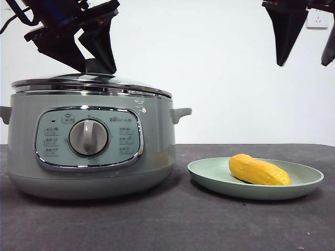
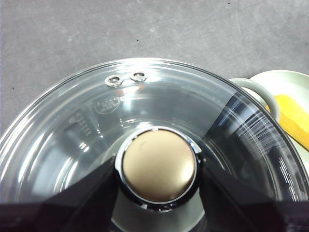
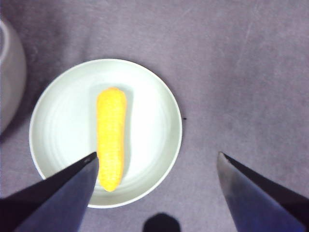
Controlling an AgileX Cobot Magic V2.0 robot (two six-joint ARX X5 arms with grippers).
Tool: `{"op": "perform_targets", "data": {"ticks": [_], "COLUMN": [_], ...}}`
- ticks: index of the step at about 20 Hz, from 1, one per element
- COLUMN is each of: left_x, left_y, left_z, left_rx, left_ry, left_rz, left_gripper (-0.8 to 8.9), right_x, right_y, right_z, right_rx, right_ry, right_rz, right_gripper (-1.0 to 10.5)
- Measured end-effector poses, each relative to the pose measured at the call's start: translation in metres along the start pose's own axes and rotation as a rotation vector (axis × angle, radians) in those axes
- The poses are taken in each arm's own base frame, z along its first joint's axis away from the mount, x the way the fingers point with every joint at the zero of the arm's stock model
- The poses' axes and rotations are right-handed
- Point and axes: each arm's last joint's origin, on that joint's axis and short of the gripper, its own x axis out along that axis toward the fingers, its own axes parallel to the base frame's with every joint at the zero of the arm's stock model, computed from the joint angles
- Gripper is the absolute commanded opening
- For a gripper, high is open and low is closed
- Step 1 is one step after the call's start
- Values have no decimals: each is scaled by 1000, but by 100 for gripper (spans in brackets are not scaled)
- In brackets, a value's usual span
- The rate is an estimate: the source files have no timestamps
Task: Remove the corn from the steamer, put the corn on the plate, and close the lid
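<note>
Lid seating on the steamer; corn already on the plate.

The left gripper (image 2: 157, 176) has its two jaws set against opposite sides of the knob (image 2: 159, 165) of the lid (image 1: 91, 82), which lies on the rim of the steamer (image 1: 89, 144), apparently level. The corn (image 3: 111, 137) lies on its side in the plate (image 1: 209, 172), just beside the steamer. The right gripper (image 3: 154, 169) hangs high above the plate, jaws spread wide and holding nothing. The step in hand is judged to be the final closing of the lid. To complete it well: confirm the chrome rim sits flush all round, part the jaws fully before lifting, then rise straight up so that the knob is not dragged sideways and the lid stays centred.
</note>
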Motion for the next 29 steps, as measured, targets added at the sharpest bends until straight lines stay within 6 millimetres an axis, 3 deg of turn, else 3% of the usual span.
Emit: {"op": "perform_targets", "data": {"ticks": [5,6,8,9,10,14,17,19,21,24,27,29], "left_x": [0,0,0,0,0,-4,-17,-35,-60,-91,-120,-130], "left_y": [0,0,0,0,0,0,0,0,0,1,2,3], "left_z": [-3,-3,-3,-3,-3,5,6,2,-3,-9,-12,-25], "left_rx": [-6,-7,-8,-8,-8,-10,-8,-7,1,36,52,55], "left_ry": [30,31,31,31,29,-43,-54,-40,-32,-58,-177,-260], "left_rz": [1,1,1,1,1,-3,-4,-3,-3,-1,22,38], "left_gripper": [11,73,406,521,535,531,511,345,24,-8,-8,-8], "right_x": [0,0,0,0,0,0,-1,-7,-24,-46,-53,-52], "right_y": [-1,-1,-1,-1,-1,-1,-1,-2,-4,-3,-2,-3], "right_z": [-1,-1,-1,-1,-1,-1,0,1,-1,-12,-37,-59], "right_rx": [3,3,3,3,3,3,-3,1,10,17,27,34], "right_ry": [8,8,8,8,8,8,-1,-40,-122,-273,-425,-508], "right_rz": [-3,-3,-3,-3,-3,-3,0,5,18,52,90,112], "right_gripper": [407,407,407,407,407,406,403,328,160,31,27,27]}}
